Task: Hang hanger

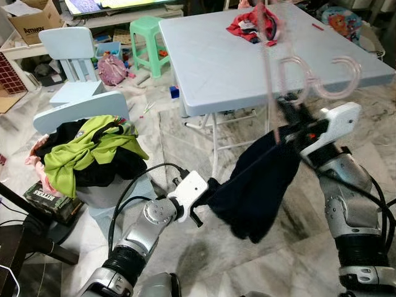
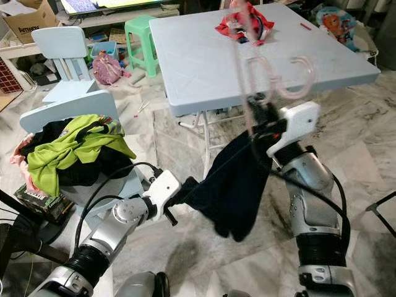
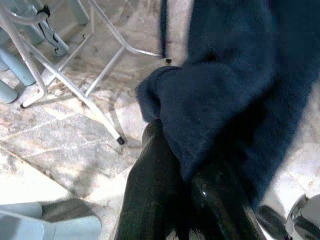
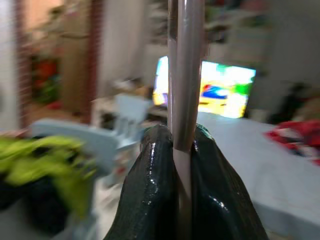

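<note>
In the left eye view we count two silver arms. Our right gripper (image 1: 296,127) is raised in front of the pale blue table (image 1: 204,68) and pinches the pink hanger (image 1: 322,77), whose curved hooks look doubled by motion blur, so we cannot tell whether there is one hanger or two. One dark navy garment (image 1: 260,185) hangs from the hanger, and our left gripper (image 1: 207,192) grips its lower edge. We see two pale blue chairs: the near one (image 1: 77,114) carries a heap with a lime green garment (image 1: 86,148), the far one (image 1: 68,46) stands behind it. One green stool (image 1: 145,37) stands past the table's corner, and one red cloth (image 1: 247,28) lies on the tabletop.

The right eye view shows the same scene.

In the left wrist view our two black fingers (image 3: 155,185) lie together, clamped on a fold of the navy cloth, above marble floor and the table's white legs (image 3: 75,85).

In the right wrist view the two fingers (image 4: 150,185) squeeze the hanger's pink rod from both sides; one bright screen (image 4: 210,87) glows behind, blurred.
</note>
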Available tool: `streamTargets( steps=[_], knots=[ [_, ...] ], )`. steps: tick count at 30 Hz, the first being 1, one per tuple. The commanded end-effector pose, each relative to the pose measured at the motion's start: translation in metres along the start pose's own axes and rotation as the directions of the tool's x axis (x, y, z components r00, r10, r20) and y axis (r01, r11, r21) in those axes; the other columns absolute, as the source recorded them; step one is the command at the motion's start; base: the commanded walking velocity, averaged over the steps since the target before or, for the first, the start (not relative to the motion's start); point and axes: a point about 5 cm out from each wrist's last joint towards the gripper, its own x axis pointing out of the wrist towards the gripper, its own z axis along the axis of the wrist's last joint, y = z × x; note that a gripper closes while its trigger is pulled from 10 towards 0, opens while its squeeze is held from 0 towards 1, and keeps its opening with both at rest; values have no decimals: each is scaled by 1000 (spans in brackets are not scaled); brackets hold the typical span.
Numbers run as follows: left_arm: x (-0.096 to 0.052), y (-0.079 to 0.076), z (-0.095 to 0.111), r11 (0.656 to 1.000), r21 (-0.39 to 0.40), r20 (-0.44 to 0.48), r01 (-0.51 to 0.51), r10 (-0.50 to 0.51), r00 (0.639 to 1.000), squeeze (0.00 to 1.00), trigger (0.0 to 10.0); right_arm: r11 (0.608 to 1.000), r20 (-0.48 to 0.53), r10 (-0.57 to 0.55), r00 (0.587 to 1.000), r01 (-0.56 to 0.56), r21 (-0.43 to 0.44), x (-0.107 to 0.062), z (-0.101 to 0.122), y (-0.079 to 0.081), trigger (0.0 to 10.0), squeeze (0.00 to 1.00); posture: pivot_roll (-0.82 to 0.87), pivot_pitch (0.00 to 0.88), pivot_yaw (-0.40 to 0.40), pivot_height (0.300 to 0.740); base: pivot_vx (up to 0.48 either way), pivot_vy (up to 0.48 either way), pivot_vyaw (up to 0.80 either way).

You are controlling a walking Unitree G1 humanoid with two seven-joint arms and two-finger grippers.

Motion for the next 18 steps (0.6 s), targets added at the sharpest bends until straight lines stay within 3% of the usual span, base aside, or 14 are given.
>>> streamTargets(
  steps=[1,3,5,8,12,18],
  knots=[
    [-3,5,-8,1000,1,-41,-21,21,999,0,0,992,-26,124,992,-124,-7,-1,1,10,10000,0,-54,0,53,740,0,0,0],
    [-4,6,-9,1000,3,-47,-26,26,999,0,0,961,-103,278,955,-275,44,-9,-9,24,10000,0,-51,0,51,740,0,0,0],
    [-4,7,-9,1000,3,-49,-26,26,998,0,0,946,-131,325,937,-321,50,-13,-12,28,10000,0,-51,0,51,740,0,0,0],
    [-5,5,-12,1000,17,-63,-21,22,998,0,0,888,-235,459,857,-452,88,-27,-20,35,10000,0,-51,0,51,740,0,0,0],
    [-5,5,-13,999,26,-68,-26,28,997,0,0,868,-295,490,820,-489,83,-33,-22,33,10000,0,-53,0,53,740,0,0,0],
    [-5,18,-12,990,18,-56,-142,143,988,0,0,822,-387,554,737,-557,116,-50,-30,38,10000,0,-54,0,46,740,0,0,0]
  ],
)
